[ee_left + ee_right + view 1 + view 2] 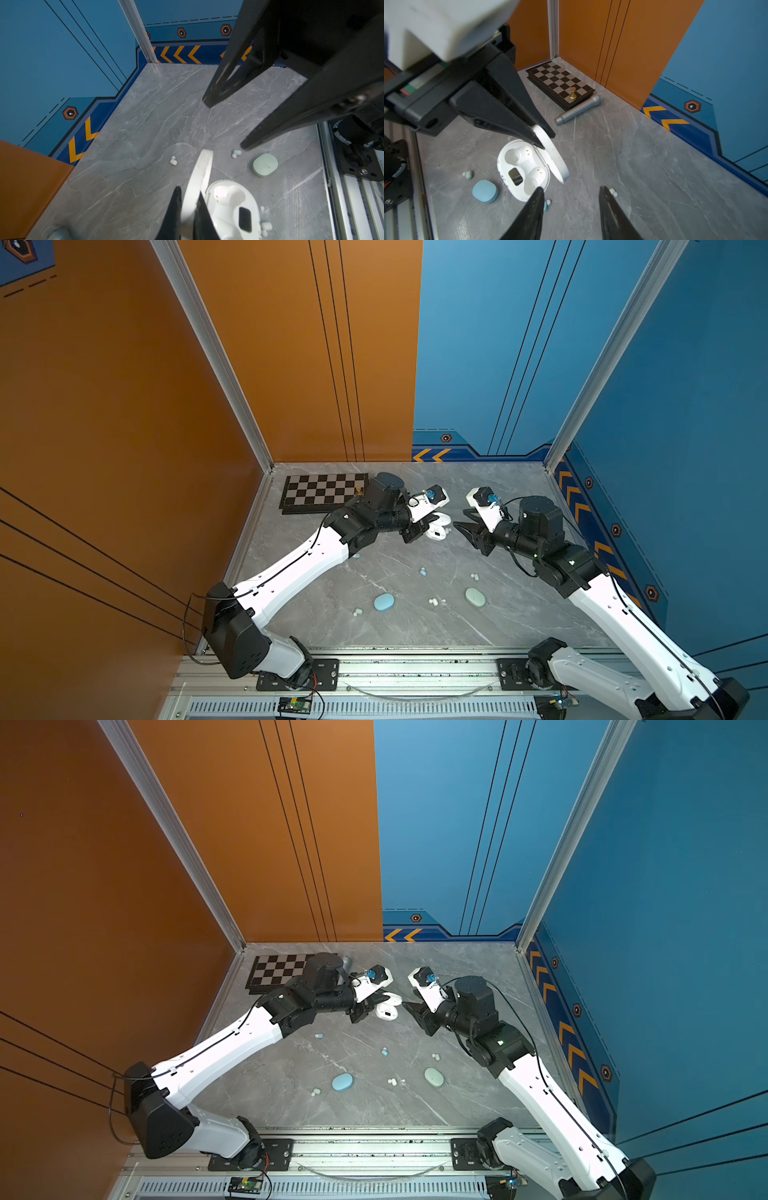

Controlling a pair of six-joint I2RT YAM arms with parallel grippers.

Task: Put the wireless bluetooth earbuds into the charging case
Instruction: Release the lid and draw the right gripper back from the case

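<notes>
Left claw (548, 142) pinches the raised lid (554, 158) of the open white case (519, 160). Right claw (571, 188) stands spread and empty just beside the case. Buds (434, 602) lie loose on the table (519, 614), nearer the camera, around the blue case (383, 602) and green case (475, 597)

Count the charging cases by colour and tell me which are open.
white case: 1, lid open
light blue case: 1, shut
pale green case: 1, shut
Total: 3
</notes>
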